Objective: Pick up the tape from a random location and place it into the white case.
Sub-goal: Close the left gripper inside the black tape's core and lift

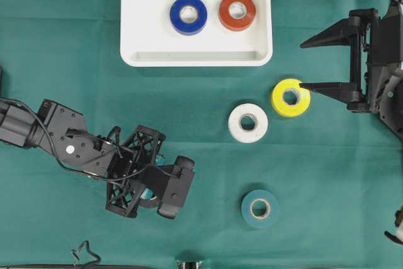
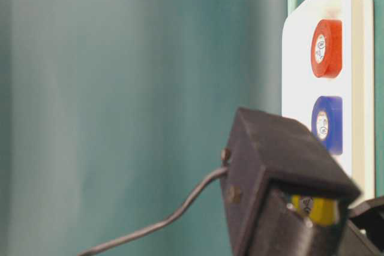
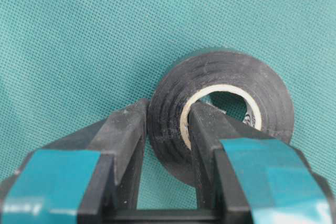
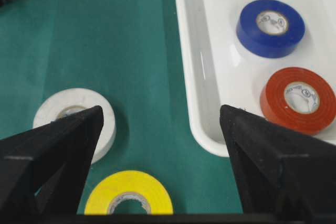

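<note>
While the left gripper [image 3: 167, 129] pinches the black tape roll's [image 3: 220, 108] wall at lower left, the right gripper [image 1: 315, 64] hangs wide open beside the yellow roll [image 1: 290, 97].

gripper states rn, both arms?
Left gripper: closed on the black tape roll, one finger through its core.
Right gripper: open, empty.

The left arm reaches in from the left edge, angled down toward the lower middle. Its pincer [image 3: 165, 129] is clamped on the wall of a black tape roll [image 3: 223, 111], one finger inside the core, one outside. The right pincer [image 1: 315, 64] hangs at the right edge, jaws spread wide, holding nothing.
</note>
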`<act>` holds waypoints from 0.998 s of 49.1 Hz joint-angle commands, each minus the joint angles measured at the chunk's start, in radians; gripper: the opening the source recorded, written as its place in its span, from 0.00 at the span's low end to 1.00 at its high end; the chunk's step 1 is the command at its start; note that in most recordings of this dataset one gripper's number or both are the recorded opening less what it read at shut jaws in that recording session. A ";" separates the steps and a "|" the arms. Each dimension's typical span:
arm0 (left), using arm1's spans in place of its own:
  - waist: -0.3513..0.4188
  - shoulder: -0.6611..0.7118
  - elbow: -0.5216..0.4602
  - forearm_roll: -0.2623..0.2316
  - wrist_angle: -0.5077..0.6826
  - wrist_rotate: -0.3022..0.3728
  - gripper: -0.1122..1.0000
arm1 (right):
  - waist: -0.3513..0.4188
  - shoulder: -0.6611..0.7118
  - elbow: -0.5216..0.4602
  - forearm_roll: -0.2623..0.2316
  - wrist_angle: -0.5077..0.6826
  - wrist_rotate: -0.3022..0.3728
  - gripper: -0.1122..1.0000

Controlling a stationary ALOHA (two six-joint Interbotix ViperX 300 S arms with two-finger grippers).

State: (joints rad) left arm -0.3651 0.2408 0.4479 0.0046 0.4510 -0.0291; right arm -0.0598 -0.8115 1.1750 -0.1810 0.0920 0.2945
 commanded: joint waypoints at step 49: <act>-0.012 -0.288 -0.196 0.000 0.360 -0.006 0.27 | 0.000 0.000 -0.029 -0.002 0.009 -0.002 0.86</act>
State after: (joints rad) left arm -0.3743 0.0015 0.3022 0.0061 0.7854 -0.0337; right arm -0.0598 -0.8115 1.1750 -0.1795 0.1043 0.2945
